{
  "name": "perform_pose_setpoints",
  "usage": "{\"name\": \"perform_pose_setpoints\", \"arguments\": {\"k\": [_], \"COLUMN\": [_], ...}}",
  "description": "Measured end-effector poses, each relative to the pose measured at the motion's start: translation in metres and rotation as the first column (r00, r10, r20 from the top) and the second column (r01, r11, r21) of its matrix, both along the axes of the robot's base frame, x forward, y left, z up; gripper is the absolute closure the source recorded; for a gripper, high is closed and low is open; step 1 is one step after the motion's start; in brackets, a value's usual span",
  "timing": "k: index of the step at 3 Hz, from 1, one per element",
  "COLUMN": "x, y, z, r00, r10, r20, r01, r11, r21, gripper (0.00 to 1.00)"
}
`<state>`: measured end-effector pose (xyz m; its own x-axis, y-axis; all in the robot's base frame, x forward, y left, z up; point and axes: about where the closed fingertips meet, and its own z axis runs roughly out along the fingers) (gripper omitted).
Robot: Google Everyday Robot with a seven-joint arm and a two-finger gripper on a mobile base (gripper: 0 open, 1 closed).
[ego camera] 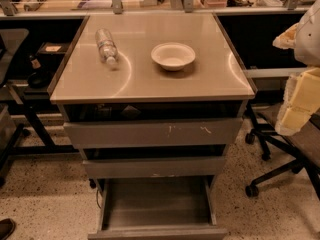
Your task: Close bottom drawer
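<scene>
The bottom drawer (157, 204) of the grey cabinet is pulled far out toward me. Its deep rectangular tray looks empty, and its plain flat front (157, 232) sits at the lower edge of the view. Above it are the middle drawer front (155, 167) and the wide top drawer front (152, 133) with white scratches, both pulled out only a little. My gripper (296, 101), pale and yellowish, hangs at the right edge of the view. It is well above the level of the cabinet top, well to the right of the drawers, and touches nothing.
On the cabinet top (150, 81) a clear water bottle (106, 46) lies on its side and a white bowl (173, 55) stands upright. An office chair base (280, 154) is at the right. A desk frame (30, 109) is at the left, and a shoe (6, 228) is at the bottom left.
</scene>
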<state>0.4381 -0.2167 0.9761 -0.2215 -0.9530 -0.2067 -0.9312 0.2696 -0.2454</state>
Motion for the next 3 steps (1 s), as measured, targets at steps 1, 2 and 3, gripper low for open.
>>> {"name": "perform_pose_setpoints", "arguments": {"k": [1,2,3], "x": [0.0,0.0,0.0], "y": [0.0,0.0,0.0], "z": [0.0,0.0,0.0], "r00": [1.0,1.0,1.0], "r10": [0.0,0.0,0.0], "r20": [0.0,0.0,0.0], "r01": [0.0,0.0,0.0], "r11": [1.0,1.0,1.0], "r21": [0.0,0.0,0.0], "gripper": [0.0,0.17,0.42]}}
